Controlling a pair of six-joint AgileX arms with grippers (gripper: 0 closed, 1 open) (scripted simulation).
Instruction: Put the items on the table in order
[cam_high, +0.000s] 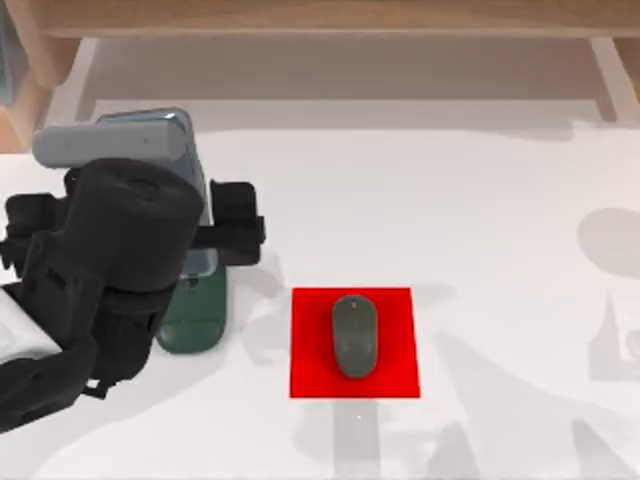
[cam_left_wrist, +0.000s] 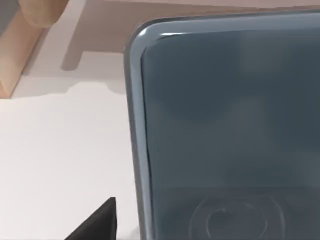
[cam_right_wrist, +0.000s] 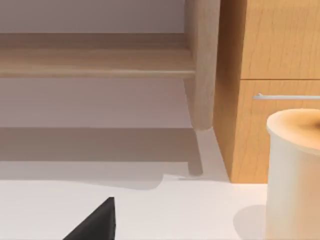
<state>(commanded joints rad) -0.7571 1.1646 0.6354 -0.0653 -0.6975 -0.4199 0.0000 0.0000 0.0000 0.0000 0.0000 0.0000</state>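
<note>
The grey-blue phone stands at the left of the table, its lower end in the dark green stand. My left gripper straddles the phone from above and is open. In the left wrist view the phone is very close, and one black finger stands a small gap off its edge. The dark grey-green mouse lies lengthwise on the flat red square near the table's middle front. My right arm is parked off the table's right side.
A wooden shelf edge runs along the back of the table. The right wrist view looks at a wooden cabinet, a shelf leg and a cream cylinder.
</note>
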